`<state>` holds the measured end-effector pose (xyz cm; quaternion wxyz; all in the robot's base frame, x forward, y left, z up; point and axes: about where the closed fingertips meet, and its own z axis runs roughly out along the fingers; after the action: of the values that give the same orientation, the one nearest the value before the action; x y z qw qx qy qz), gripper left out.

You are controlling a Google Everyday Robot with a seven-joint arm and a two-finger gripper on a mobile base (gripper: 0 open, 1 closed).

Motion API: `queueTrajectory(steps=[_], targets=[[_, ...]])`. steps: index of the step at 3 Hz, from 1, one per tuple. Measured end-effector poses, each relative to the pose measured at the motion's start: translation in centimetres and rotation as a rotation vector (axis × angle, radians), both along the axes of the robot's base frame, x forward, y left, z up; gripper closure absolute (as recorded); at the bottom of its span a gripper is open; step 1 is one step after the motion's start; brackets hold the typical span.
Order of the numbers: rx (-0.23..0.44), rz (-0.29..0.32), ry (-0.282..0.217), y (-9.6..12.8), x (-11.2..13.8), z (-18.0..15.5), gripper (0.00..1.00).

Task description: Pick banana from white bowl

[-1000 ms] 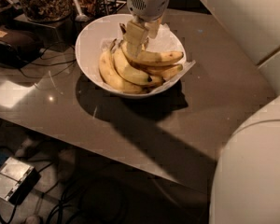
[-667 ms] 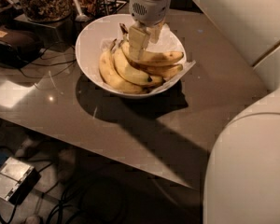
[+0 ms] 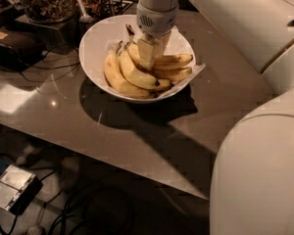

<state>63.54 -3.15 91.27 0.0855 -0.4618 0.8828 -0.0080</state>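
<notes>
- The gripper (image 3: 148, 57) has dropped lower into the white bowl (image 3: 90, 43) and is now down on the bunch.
- Its jaws are still apart; whether they are closing, I cannot tell.
- The banana (image 3: 133, 72) stays in the bowl, unmoved, on the bench (image 3: 63, 114).

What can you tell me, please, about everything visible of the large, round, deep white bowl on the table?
The white bowl is large, round, deep and smooth, and looks like glazed ceramic or plastic. It stands upright on the glossy brown table and casts a dark shadow toward the camera. A thin white paper liner pokes over its right rim. Several yellow bananas lie inside it, and the gripper reaches down into the bowl among them.
</notes>
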Motion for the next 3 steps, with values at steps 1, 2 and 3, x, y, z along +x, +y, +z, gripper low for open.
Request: queueTrajectory(steps=[1, 2, 3], targets=[[-0.016, 0.005, 0.005, -0.1, -0.5, -0.8, 0.83], [-0.016, 0.005, 0.005, 0.0, -0.5, -0.6, 1.00], [0.059, 0.080, -0.017, 0.1, -1.4, 1.3, 1.00]])
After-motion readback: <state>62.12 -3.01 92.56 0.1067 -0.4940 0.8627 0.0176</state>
